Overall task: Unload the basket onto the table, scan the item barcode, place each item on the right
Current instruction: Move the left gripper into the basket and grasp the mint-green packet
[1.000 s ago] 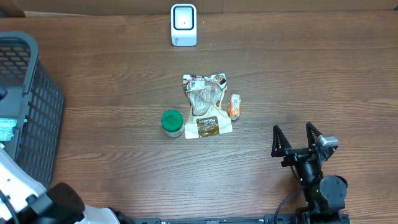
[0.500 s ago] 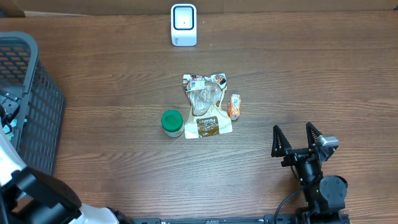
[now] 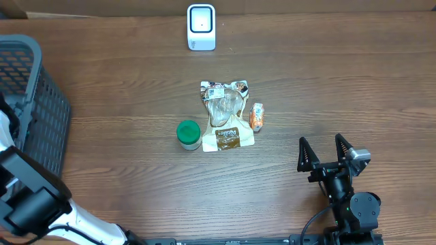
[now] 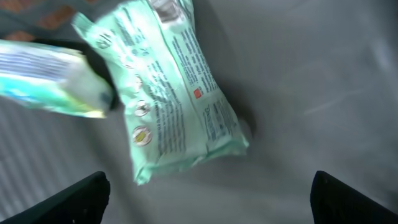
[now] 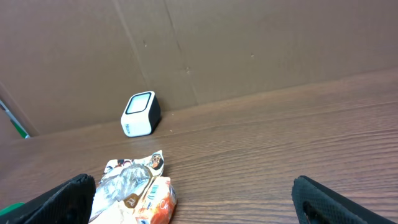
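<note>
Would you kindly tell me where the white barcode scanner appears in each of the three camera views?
Overhead: the barcode scanner sits at top centre.
Left wrist: not in it.
Right wrist: the scanner is left of centre, about mid-height.
Shared landmark: the orange packet, right of centre overhead, shows at the bottom left of the right wrist view.

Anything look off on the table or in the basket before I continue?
Nothing stands out. The scanner stands upright at the far edge; the clear bag, green-lidded jar and orange packet lie close together mid-table, nothing spilled. In the basket, a pale green packet lies slanted in the blurred left wrist view, seemingly intact.
</note>
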Tool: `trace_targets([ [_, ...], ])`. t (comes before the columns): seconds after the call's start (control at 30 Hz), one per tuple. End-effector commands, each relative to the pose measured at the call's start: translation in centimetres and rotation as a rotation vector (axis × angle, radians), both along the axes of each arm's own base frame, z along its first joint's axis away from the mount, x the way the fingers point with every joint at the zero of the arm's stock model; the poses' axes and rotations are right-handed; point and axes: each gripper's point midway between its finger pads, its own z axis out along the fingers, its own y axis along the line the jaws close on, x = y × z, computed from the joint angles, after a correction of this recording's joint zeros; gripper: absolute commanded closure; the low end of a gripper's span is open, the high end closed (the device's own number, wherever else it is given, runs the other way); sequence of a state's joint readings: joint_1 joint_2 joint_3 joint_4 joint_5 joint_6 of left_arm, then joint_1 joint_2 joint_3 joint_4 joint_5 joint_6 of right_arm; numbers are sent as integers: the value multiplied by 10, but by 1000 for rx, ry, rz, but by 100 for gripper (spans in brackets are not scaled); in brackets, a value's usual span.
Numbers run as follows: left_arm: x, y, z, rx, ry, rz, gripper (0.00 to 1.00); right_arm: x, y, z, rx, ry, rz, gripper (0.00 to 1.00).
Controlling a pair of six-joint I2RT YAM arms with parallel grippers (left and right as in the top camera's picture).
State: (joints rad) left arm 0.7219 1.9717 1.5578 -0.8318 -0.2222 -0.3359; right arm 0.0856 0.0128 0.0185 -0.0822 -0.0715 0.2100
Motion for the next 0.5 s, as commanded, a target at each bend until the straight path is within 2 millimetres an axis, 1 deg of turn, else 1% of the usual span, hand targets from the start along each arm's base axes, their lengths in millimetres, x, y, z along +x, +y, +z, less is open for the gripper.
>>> trace_targets([
  [0.0, -6, 6, -21, -4, 56, -1, 10, 0, 1, -2, 6, -2, 2, 0],
  [0.33, -19, 10, -75, -77, 144, 23, 15, 0, 1, -2, 6, -2, 2, 0],
  [0.43, -22, 10, -84, -90, 157, 28, 17, 0, 1, -2, 6, -3, 2, 0],
  [0.47, -22, 10, -86, -92, 160, 28, 20, 0, 1, -2, 6, -2, 2, 0],
])
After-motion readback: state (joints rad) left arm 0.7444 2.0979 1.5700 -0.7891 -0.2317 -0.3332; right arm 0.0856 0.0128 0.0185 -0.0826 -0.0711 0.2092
